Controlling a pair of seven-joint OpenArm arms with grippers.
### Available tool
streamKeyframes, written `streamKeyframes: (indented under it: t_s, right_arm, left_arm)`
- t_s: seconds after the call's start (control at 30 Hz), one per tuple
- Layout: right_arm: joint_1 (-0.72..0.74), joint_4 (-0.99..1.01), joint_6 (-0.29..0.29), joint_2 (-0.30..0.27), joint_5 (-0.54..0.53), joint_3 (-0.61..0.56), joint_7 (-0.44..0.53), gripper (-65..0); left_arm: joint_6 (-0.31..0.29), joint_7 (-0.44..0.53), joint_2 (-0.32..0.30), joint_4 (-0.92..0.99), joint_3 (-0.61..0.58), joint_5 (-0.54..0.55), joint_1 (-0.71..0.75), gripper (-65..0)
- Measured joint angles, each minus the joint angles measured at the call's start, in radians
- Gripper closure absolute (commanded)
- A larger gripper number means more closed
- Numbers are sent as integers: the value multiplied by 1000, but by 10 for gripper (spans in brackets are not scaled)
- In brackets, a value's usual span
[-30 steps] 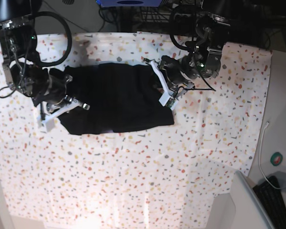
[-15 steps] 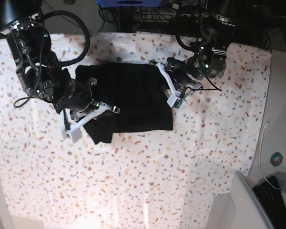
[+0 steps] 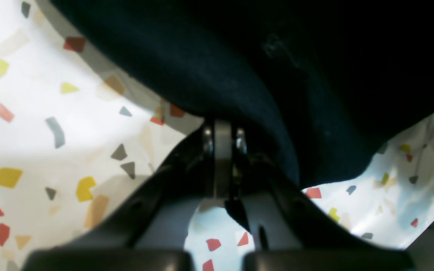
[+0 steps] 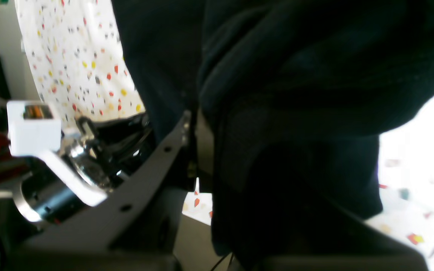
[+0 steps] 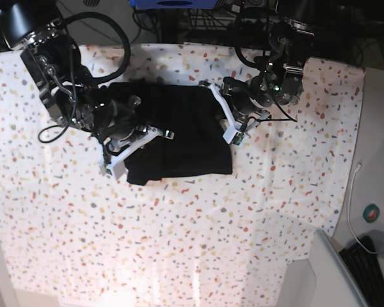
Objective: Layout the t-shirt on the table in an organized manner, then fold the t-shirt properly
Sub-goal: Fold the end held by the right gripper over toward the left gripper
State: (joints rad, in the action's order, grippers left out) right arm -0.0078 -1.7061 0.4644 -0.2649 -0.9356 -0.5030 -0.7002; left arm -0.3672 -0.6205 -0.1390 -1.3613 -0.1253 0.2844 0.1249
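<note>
The black t-shirt (image 5: 185,137) lies bunched at the back middle of the speckled table (image 5: 179,243). My right gripper (image 5: 139,131), on the left of the base view, is shut on the t-shirt's left edge. That edge is lifted and doubled over toward the middle. In the right wrist view the cloth (image 4: 296,75) drapes over the closed fingers (image 4: 171,150). My left gripper (image 5: 219,118) sits at the t-shirt's right edge. In the left wrist view its fingers (image 3: 222,150) are pressed together, pinching the hem of the dark cloth (image 3: 315,75).
A plain grey surface (image 5: 377,160) borders the table on the right, with a white cable (image 5: 352,204), a round green item (image 5: 371,213) and a black keyboard (image 5: 368,268). The other arm's white camera mount (image 4: 32,128) shows in the right wrist view. Dark equipment stands behind the table.
My right gripper has moved rightward with the t-shirt's left edge, folding it over the middle, so the cloth is narrower. The left gripper has barely moved.
</note>
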Motion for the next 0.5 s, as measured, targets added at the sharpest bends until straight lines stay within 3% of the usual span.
streamKeyframes:
  t_s: [0.13,0.27,0.33,0.5]
  right_arm:
    - [27,21,0,23,5,-34,1,0]
    - [37,39,1,76,149,-31,0,0]
    - [35,40,0,92,166,-32,-3,0]
    - [29,40,0,89,178,-33,-4,0]
  left_arm:
    - [0,0,0,0,0,0,0,0]
    - [0,0,0,0,0,0,1,0]
    - [0,0,0,0,0,0,3,0]
    - [0,2,-6,0,6,0,6,0]
